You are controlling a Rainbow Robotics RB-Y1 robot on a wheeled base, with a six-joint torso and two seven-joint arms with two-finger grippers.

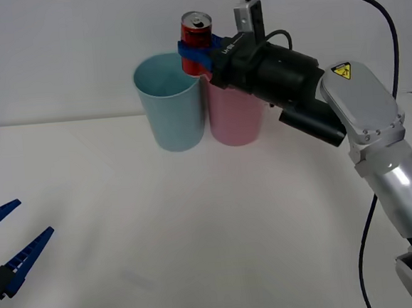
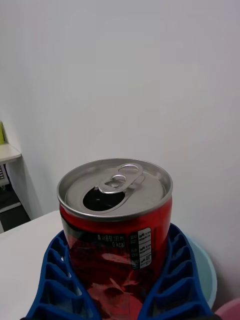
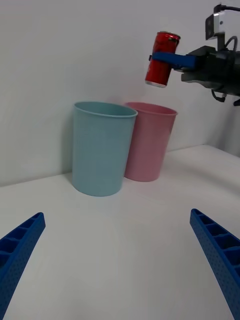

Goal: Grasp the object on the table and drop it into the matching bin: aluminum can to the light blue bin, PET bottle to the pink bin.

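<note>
White desk [image 1: 198,233] under a plain wall, bins touching at its far edge. Right gripper [image 1: 199,53] clenches the can [image 1: 196,28] above the blue bin [image 1: 168,103] and pink bin [image 1: 235,116]; left gripper [image 1: 13,244] hangs released, low, well apart

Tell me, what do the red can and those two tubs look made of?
The red can looks like thin metal: shiny silver lid, pull tab, glossy printed wall. The light blue bin and pink bin look like matte moulded plastic, smooth and seamless, though that's only a guess.
</note>
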